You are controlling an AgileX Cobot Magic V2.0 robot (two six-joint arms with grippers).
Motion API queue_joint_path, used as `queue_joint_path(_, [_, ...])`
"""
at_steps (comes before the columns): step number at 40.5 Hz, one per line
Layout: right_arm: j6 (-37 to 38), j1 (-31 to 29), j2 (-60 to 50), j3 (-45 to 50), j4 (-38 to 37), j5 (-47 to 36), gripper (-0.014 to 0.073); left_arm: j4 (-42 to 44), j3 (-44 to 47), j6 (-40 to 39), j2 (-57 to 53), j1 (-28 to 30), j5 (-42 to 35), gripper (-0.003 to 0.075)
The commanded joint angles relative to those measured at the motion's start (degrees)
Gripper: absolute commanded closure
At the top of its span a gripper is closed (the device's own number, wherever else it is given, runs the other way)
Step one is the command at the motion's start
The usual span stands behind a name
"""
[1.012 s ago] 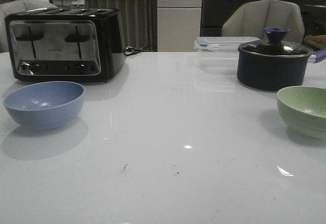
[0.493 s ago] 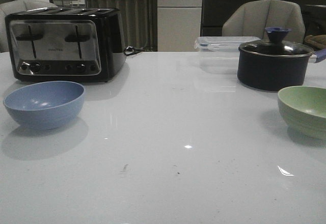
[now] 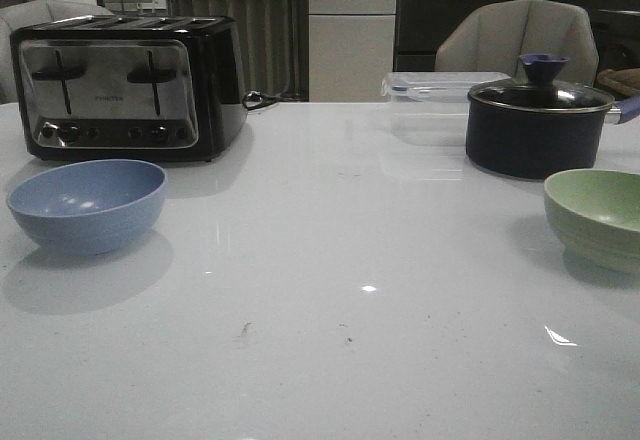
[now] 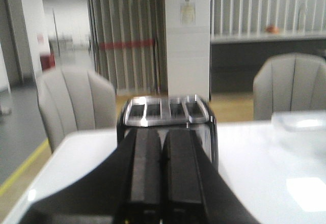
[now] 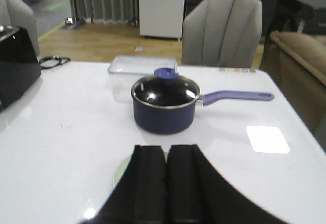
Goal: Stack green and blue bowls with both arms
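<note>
**Two bowls apart on the worktop, both hands closed and empty**

The blue bowl point(image 3: 87, 204) sits upright near the left edge of the white worktop point(image 3: 340, 260), just in front of the black and silver toaster point(image 3: 125, 85) that stands toward the far left corner. The green bowl point(image 3: 598, 216) sits upright at the right edge, partly cut off in the front view, near and in front of the dark lidded pot point(image 3: 536, 125). The two bowls are well apart, with the bare middle of the worktop between them.

A clear lidded container point(image 3: 440, 88) lies at the far edge, just beside and behind the pot. The pot has a purple knob and a purple handle point(image 5: 237, 96) pointing toward the right edge.

Neither arm shows in the front view. In the left wrist view the left hand point(image 4: 162, 175) has its fingers point(image 4: 145, 168) pressed together with nothing between them, and the toaster lies straight beyond it. In the right wrist view the right hand point(image 5: 166, 183) is likewise closed on nothing; a sliver of the green bowl's pale rim peeks out just beside its fingers point(image 5: 149, 183), with the pot farther on.
</note>
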Motion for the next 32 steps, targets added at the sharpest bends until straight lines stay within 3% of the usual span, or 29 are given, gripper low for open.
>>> queue_joint_path(1, [0.0, -0.1, 5.1, -3.4, 0.1, -0.6, 0.0541, 0.0, -4.0, -0.3, 5.8, 0.1, 2.7, 0.0627])
queue_joint_path(11, [0.0, -0.1, 14.7, -3.2, 0.1, 3.7, 0.0541, -0.3, -4.0, -0.3, 15.4, 0.1, 9.2, 0.0627])
queue_joint_path(22, [0.0, -0.1, 23.5, -3.2, 0.1, 5.2, 0.0531, -0.7, -4.0, -0.3, 23.5, 0.1, 9.4, 0.0627])
queue_joint_path(27, [0.0, -0.1, 27.0, -3.2, 0.1, 5.5, 0.0411, -0.7, -4.0, -0.3, 26.2, 0.1, 9.4, 0.0608])
queue_joint_path(32, [0.0, -0.1, 30.6, -3.2, 0.1, 5.1, 0.0174, -0.7, -4.0, -0.3, 28.1, 0.1, 9.1, 0.0454])
